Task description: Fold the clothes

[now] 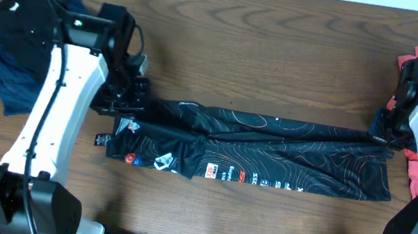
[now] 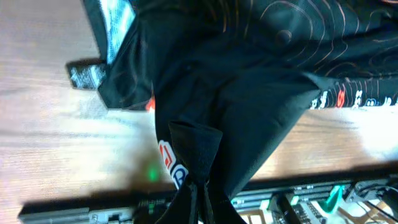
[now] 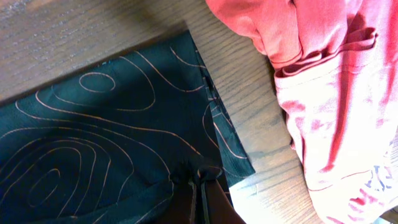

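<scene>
Both pincers are seen from above, and each is pressed shut on cloth. The left pincer (image 1: 124, 105) is clamped on the top edge of the black jersey (image 1: 269, 154) at one end. The right pincer (image 1: 383, 135) is clamped on the top corner at the other end. The jersey is laid out long and flat across the middle of the brown table (image 1: 268, 43). White letters and small patches are seen along its lower edge. A pile of dark clothes (image 1: 6, 47) is seen beside the left arm. A red shirt (image 1: 416, 175) is seen by the right arm.

From the left wrist, the left pincer (image 2: 199, 190) is seen shut tight on a bunched bit of the jersey (image 2: 249, 81), which is pulled up into a peak. A small tag (image 2: 87, 74) is seen at the jersey's edge.

From the right wrist, the right pincer (image 3: 200, 180) is seen shut on the jersey's (image 3: 93, 124) edge, near its corner. The red shirt (image 3: 336, 93) is crumpled just beside that corner, and a strip of wood is seen between them.
</scene>
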